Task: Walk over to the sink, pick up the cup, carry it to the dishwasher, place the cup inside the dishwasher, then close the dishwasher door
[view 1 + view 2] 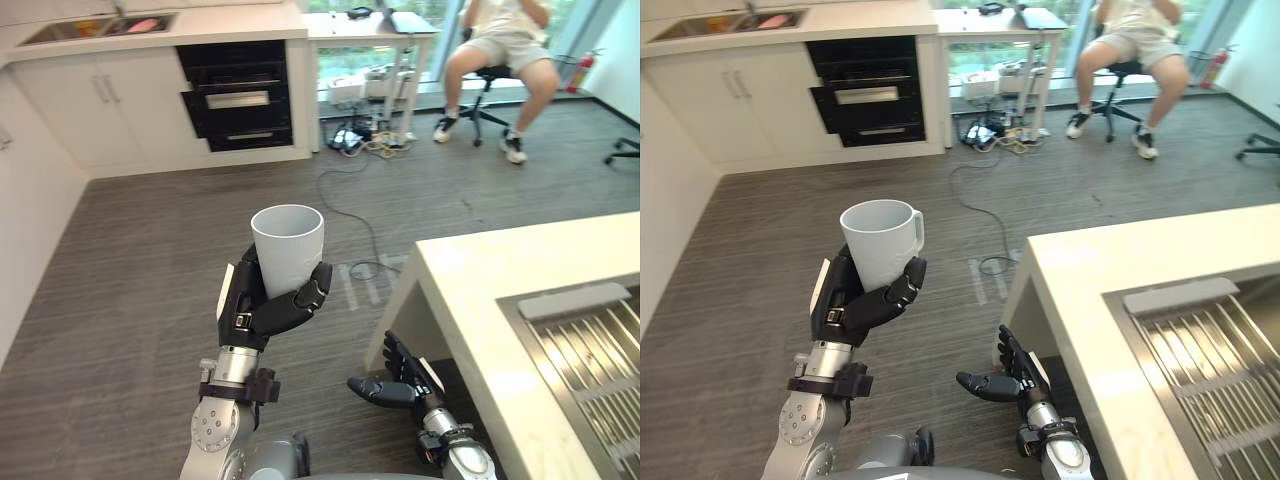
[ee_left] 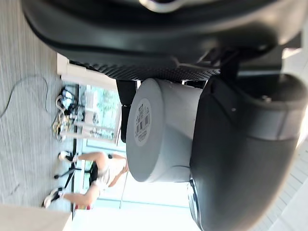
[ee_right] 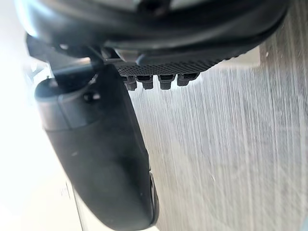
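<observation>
Far left: white counter with a sink (image 1: 72, 30) set in it, white cabinets (image 1: 95, 100) below. Just right of those, a black built-in appliance (image 1: 237, 95) with its front panels tilted slightly out at the top.

Near, left of centre: left hand (image 1: 250, 312) is raised over the grey wood floor (image 1: 130, 260), fingers and thumb wrapped round the lower half of the cup (image 1: 288, 240). Cup is white, upright, mouth up and looks empty. Its handle (image 1: 916, 228) points right. Left wrist view shows its base with a barcode sticker (image 2: 142, 120).

Right of that and lower: right hand (image 1: 390, 385), fingers loosely extended, holding nothing, just beside the left side of the pale island counter (image 1: 480, 280). Not touching it as far as I can tell.

Near right: a steel sink (image 1: 585, 360) with a ribbed bottom, sunk into the island.

Far, centre-right: a desk (image 1: 365, 25), with a tangle of cables (image 1: 360, 140) on the floor under it. Far right: a person (image 1: 505, 45) seated on an office chair.
</observation>
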